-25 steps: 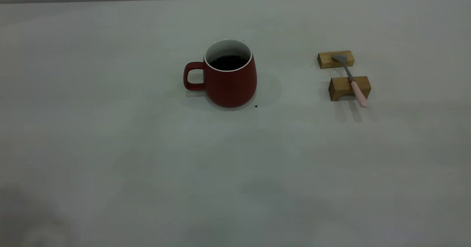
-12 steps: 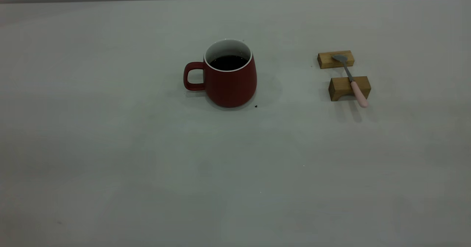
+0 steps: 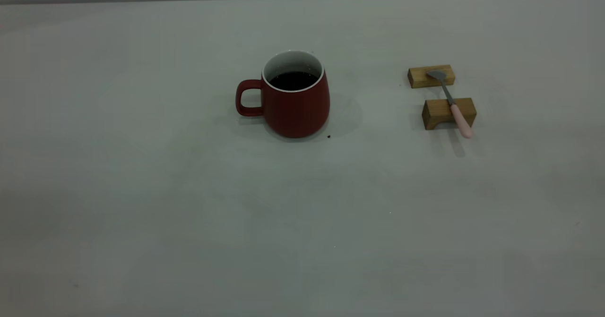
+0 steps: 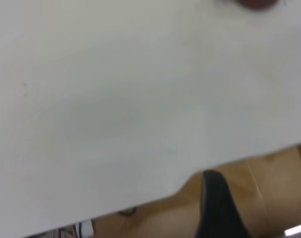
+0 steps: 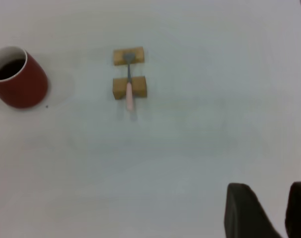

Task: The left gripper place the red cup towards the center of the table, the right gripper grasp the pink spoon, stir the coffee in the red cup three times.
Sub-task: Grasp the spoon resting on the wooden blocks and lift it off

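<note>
The red cup (image 3: pixel 293 100) stands upright near the middle of the table (image 3: pixel 189 213), its handle to the left. Dark coffee (image 3: pixel 293 80) fills it part way. To its right the pink spoon (image 3: pixel 453 104) lies across two wooden blocks, pink handle toward the near side. Neither gripper appears in the exterior view. In the right wrist view my right gripper (image 5: pixel 268 187) hovers open and empty, far from the spoon (image 5: pixel 129 87) and the cup (image 5: pixel 18 79). My left gripper (image 4: pixel 216 201) shows as a black part over the table's edge, with only a sliver of the cup (image 4: pixel 258 4) far off.
The two wooden blocks (image 3: pixel 431 76) (image 3: pixel 442 113) hold the spoon off the surface. A tiny dark speck (image 3: pixel 329 136) lies by the cup's base. The left wrist view shows the table's edge (image 4: pixel 155 196) and brown floor (image 4: pixel 269 183) beyond it.
A dim shadow at the table's near left corner has faded away. The cup, the spoon and the blocks have not moved.
</note>
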### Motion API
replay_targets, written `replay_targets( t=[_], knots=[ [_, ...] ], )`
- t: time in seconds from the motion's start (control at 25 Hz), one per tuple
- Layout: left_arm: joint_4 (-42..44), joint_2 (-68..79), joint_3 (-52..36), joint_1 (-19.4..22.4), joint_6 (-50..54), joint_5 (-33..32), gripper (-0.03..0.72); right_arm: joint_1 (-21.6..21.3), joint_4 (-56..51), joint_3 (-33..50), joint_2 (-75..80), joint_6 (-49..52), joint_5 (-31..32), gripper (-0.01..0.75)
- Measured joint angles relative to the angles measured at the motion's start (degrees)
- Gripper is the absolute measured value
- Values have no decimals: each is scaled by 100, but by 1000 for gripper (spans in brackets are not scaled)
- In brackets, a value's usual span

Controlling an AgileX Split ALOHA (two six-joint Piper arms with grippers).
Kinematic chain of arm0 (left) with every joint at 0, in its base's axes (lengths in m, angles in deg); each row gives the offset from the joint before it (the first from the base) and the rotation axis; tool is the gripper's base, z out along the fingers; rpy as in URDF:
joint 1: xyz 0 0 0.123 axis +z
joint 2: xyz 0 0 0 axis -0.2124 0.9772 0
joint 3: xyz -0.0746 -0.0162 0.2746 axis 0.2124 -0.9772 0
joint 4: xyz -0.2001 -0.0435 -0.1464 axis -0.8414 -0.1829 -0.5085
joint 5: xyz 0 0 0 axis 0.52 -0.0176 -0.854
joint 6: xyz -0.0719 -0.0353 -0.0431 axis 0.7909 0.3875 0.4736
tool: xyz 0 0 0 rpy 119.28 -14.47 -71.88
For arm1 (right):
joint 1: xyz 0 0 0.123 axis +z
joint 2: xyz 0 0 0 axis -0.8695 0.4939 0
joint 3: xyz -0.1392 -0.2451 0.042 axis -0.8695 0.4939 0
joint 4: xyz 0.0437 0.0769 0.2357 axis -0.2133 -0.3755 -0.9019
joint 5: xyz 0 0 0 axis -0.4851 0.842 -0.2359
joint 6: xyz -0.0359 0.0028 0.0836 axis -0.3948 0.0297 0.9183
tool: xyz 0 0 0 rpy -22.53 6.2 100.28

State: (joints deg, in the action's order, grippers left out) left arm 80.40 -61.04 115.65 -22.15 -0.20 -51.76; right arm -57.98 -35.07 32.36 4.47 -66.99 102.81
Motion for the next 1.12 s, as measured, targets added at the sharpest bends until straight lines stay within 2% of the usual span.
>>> replay_targets(
  t=[0.2, 0.36, 0.52, 0.68, 0.96, 1.12],
  knots=[
    [0, -596, 0, 414, 5, -51, 501, 0, -164, -39, 1148, -46, -940, 322],
    [0, -664, 0, 439, 5, -75, 501, 0, -567, -39, 2203, -392, -1833, 396],
    [0, -664, 0, 439, 5, -75, 501, 0, -1412, -39, 3218, -1089, -2908, 464],
    [-4, -664, 0, 439, 5, -75, 501, 0, -2452, -39, 4389, -2084, -3554, 488],
    [-4, -664, 0, 439, 5, -75, 501, 0, -4010, -581, 6644, -3962, -3574, 489],
    [-4, -664, 0, 439, 5, -75, 501, 135, -4274, -1162, 7806, -4301, -3403, 489]
  ],
)
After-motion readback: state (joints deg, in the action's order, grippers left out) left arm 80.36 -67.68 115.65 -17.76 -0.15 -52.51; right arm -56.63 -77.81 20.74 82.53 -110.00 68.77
